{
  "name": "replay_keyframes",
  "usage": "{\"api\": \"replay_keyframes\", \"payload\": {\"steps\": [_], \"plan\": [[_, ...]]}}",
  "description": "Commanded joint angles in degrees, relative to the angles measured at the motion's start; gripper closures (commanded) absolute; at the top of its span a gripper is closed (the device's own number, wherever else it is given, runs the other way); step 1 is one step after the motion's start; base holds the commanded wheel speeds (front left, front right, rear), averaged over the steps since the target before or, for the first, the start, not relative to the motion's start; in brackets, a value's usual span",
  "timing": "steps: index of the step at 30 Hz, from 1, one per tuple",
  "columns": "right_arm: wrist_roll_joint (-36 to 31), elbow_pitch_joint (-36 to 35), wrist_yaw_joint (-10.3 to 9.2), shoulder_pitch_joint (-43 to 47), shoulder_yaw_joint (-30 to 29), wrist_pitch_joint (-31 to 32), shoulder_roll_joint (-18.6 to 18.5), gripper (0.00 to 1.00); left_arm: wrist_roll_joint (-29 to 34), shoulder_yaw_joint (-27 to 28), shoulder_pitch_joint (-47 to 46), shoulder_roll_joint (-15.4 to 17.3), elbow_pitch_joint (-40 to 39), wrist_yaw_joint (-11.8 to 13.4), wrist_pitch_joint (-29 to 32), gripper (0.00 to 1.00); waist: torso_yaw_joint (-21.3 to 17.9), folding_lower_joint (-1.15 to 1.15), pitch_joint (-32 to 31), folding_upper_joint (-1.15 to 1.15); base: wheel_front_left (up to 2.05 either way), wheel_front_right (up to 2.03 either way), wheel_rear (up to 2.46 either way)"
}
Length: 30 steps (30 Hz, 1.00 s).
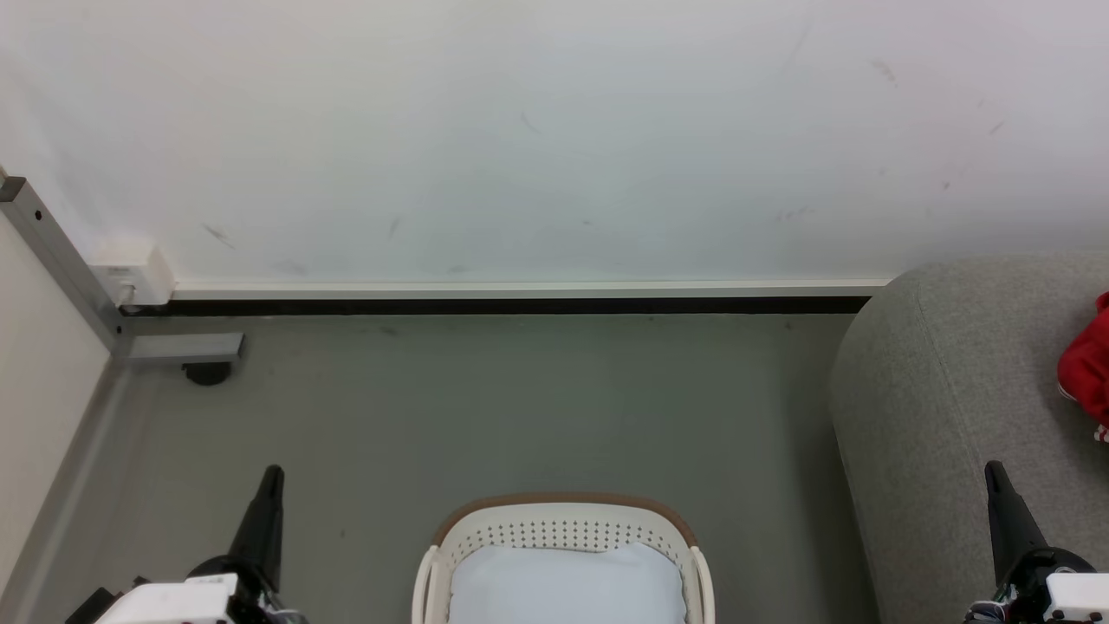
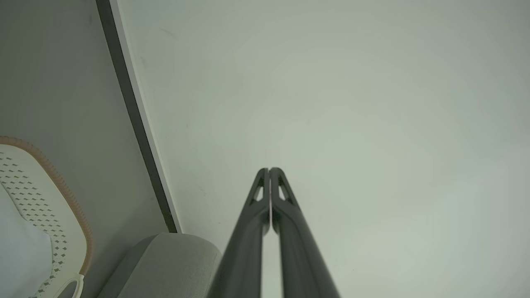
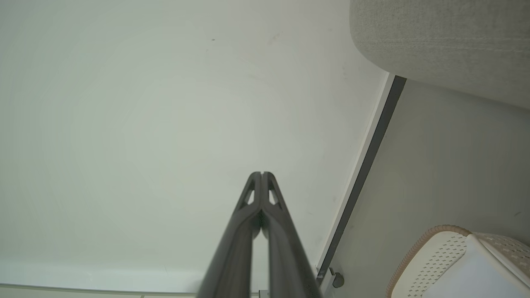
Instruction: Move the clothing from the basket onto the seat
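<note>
The cream basket (image 1: 563,523) with a tan rim stands on the floor at the bottom centre, with a pale bluish-white pad inside it. Red clothing (image 1: 1087,368) lies on the grey seat (image 1: 944,390) at the right edge. My left gripper (image 1: 272,475) is shut at the lower left, left of the basket, holding nothing. My right gripper (image 1: 994,471) is shut at the lower right, over the seat's front part, also holding nothing. In the left wrist view the shut left gripper (image 2: 269,169) points at the wall, with the basket (image 2: 62,194) to its left. The right gripper (image 3: 262,174) likewise points at the wall, near the seat (image 3: 447,45).
A white wall with a dark baseboard (image 1: 520,305) closes off the far side. A grey metal frame with a caster (image 1: 206,373) and a white socket box (image 1: 130,273) sit at the left corner. Grey floor (image 1: 520,407) lies between basket and wall.
</note>
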Motion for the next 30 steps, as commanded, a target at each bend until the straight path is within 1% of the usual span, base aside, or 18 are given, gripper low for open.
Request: {"api": "replay_keyframes", "payload": {"steps": [1, 30], "plan": [[-0.3, -0.2, -0.13, -0.7, -0.2, 0.0, 0.0, 1.00, -0.8, 0.1, -0.6, 0.4, -0.2, -0.4, 0.2, 1.00, 0.0, 0.00, 0.0, 0.00, 0.00, 0.00, 0.00], [-0.4, -0.2, -0.13, -0.7, -0.3, 0.1, 0.1, 1.00, -0.8, 0.1, -0.5, 0.4, -0.2, -0.4, 0.2, 1.00, 0.0, 0.00, 0.0, 0.00, 0.00, 0.00, 0.00]]}}
